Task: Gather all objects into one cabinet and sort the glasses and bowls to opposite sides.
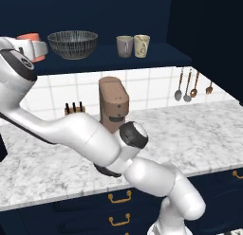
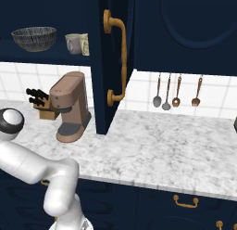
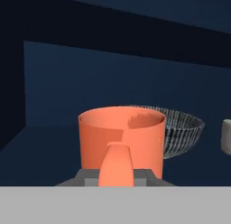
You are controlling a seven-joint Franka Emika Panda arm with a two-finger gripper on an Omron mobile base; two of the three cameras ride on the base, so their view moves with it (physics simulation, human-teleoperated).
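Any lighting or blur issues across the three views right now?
Left base view: evenly lit counter, cabinet interior dim but the bowl and cups stay readable. Right base view: no glare, soft render, door nearly black. Hand view: very dark surround, orange cup bright with a shadow patch inside its rim, and slightly soft.

Navy cabinet shelf (image 1: 161, 53) holds striped dark bowl (image 1: 72, 43), then grey-mauve cup (image 1: 125, 46) touching cream cup (image 1: 141, 45) to its right. Orange cup (image 1: 29, 37) at far left by arm's white wrist. Coffee machine (image 1: 113, 103) on marble counter (image 1: 204, 130) below.
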